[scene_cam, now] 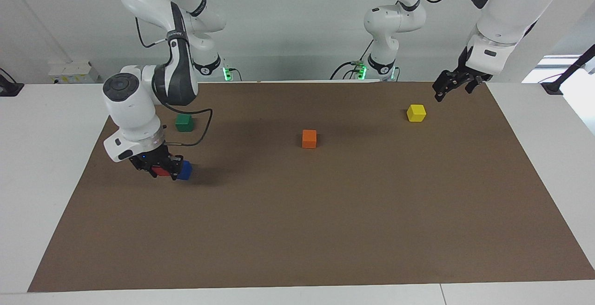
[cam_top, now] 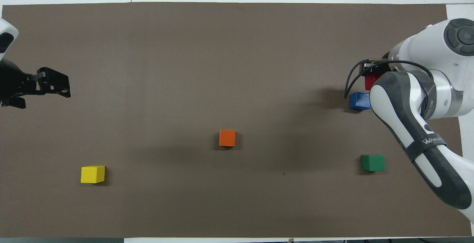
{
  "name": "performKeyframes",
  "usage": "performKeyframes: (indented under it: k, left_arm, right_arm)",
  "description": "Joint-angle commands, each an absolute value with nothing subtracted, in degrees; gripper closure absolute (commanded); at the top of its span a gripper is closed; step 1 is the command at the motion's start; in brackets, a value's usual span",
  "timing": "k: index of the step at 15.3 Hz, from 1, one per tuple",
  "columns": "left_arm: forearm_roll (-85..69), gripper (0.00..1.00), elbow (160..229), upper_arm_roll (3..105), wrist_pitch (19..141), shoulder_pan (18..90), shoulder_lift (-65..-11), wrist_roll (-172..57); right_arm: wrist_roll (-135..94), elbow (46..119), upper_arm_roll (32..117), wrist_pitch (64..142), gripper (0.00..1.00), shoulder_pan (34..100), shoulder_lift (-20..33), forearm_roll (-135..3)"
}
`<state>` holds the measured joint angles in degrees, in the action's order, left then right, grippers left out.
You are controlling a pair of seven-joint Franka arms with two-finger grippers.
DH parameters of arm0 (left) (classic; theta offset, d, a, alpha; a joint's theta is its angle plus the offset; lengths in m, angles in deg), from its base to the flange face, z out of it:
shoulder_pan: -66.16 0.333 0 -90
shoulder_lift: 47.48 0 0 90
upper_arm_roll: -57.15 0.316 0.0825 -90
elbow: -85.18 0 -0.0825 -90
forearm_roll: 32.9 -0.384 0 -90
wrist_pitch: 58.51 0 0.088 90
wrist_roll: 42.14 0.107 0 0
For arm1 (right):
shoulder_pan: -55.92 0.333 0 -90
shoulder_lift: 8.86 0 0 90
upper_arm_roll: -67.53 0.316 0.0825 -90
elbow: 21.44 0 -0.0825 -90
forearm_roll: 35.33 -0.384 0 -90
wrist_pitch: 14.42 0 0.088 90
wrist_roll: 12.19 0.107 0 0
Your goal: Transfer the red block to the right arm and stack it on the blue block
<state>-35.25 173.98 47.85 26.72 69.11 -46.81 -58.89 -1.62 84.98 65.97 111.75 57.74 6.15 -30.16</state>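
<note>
My right gripper (scene_cam: 163, 175) is shut on the red block (scene_cam: 160, 171), low over the mat at the right arm's end of the table. The red block hangs right beside the blue block (scene_cam: 185, 170), not on it. In the overhead view the red block (cam_top: 371, 82) shows just past the blue block (cam_top: 359, 100), with the arm partly covering both. The blue block rests on the mat. My left gripper (scene_cam: 440, 92) is open and empty, raised over the mat's edge near the yellow block (scene_cam: 416, 113); it also shows in the overhead view (cam_top: 59, 86).
An orange block (scene_cam: 309, 138) sits mid-mat. A green block (scene_cam: 184, 122) lies nearer to the robots than the blue block, beside the right arm's forearm. The brown mat (scene_cam: 297, 230) covers most of the white table.
</note>
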Motion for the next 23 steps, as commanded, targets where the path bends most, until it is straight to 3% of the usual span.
performKeyframes:
  k: [1,23]
  left_arm:
    - [-34.48,0.00,175.88,48.28,27.53,69.15,-48.45,-58.75]
    - [-34.48,0.00,175.88,48.28,27.53,69.06,-48.45,-58.75]
  right_arm:
    - [1.78,88.16,66.48,115.03,1.00,57.15,5.47,-28.66]
    - [7.59,94.31,66.48,114.78,1.00,56.62,3.36,-34.02]
